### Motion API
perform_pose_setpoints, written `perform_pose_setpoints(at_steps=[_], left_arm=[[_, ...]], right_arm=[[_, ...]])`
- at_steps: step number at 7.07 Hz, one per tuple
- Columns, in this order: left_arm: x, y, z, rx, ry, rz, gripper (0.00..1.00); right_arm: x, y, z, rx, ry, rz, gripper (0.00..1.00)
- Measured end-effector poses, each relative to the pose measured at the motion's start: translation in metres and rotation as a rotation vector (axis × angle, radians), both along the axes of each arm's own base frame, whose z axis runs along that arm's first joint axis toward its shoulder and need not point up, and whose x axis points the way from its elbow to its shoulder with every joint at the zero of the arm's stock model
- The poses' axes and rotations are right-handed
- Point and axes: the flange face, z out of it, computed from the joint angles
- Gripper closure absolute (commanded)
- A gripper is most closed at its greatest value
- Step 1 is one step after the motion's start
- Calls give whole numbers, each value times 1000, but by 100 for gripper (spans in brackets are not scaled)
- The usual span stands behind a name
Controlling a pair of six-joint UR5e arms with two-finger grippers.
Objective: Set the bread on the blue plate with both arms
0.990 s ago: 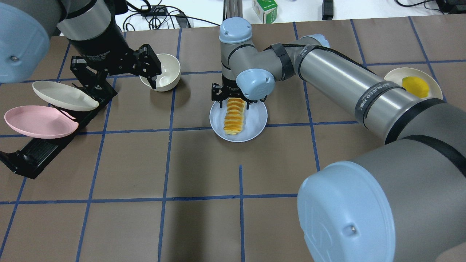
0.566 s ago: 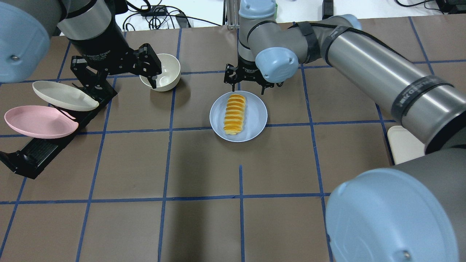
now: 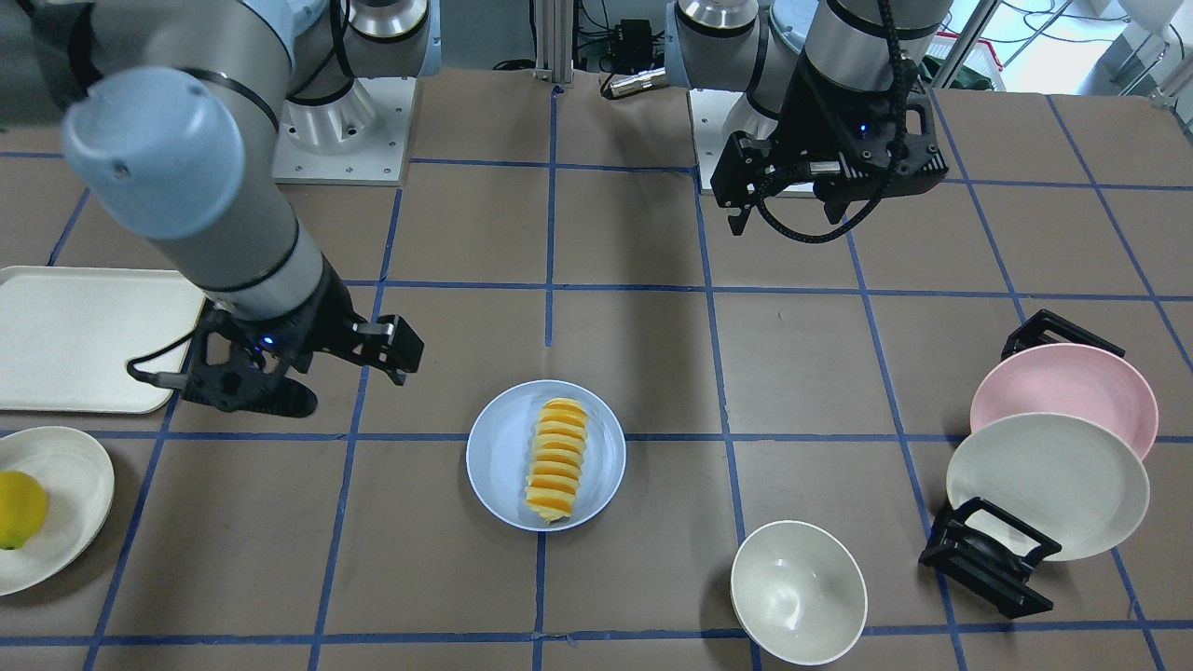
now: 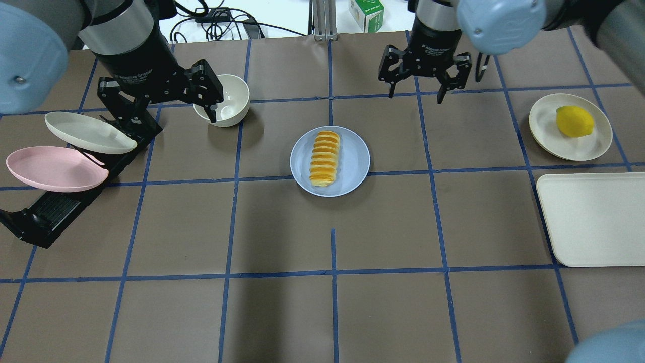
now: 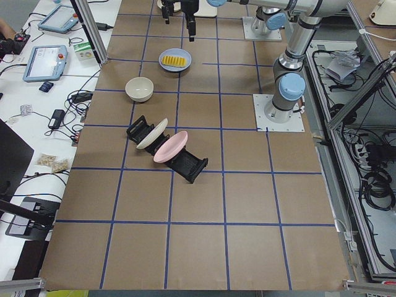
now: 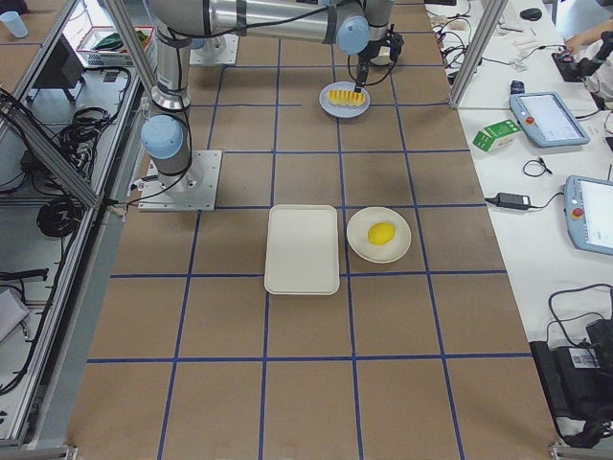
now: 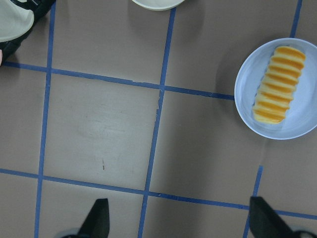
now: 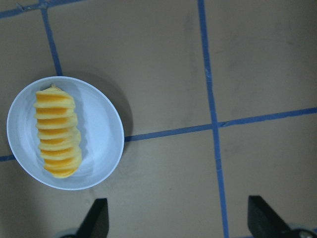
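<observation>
though apart from right tool [image 4: 415, 97], bread [image 4: 324, 158] on blue plate [image 4: 356, 162]

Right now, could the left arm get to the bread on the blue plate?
Probably yes. The bread lies uncovered on the blue plate, the left tool is open, only bare table shows between them, and the right tool is off to the side.

You see the bread [image 8: 56, 131] lying lengthwise on the blue plate [image 8: 101, 134], left of the plate's middle. The plate sits at the view's left on the brown bench [image 8: 257, 59], over a crossing of blue tape lines [image 8: 214, 124]. Of the right tool [image 8: 181, 220], only two black fingertips [image 8: 96, 220] show at the bottom edge, spread wide, with bare bench between.
</observation>
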Motion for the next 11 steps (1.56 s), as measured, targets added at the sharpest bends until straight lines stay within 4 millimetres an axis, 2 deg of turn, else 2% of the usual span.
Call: perform_pose_setpoints(at_steps=[2,3,4,5,7,10,11], left_arm=[[0,-4,0,0,5,-68,0],[0,-8,-2,5,9,-116,0],[0,-11,-5,12,14,-165,0],[0,-12,-7,15,16,-197,0],[0,-13,-7,14,18,-214,0],[1,-13,-6,12,15,-216,0],[0,-13,-6,13,14,-217,0]], right_arm=[[-51,46,61,32,-2,-21,0],[-63,69,85,31,-3,-17,0],[-67,85,99,31,-3,-14,0],[-67,93,98,37,-2,-11,0],[-61,98,77,22,15,-24,0],[-27,113,68,3,82,-6,0],[-22,117,65,1,91,9,0]])
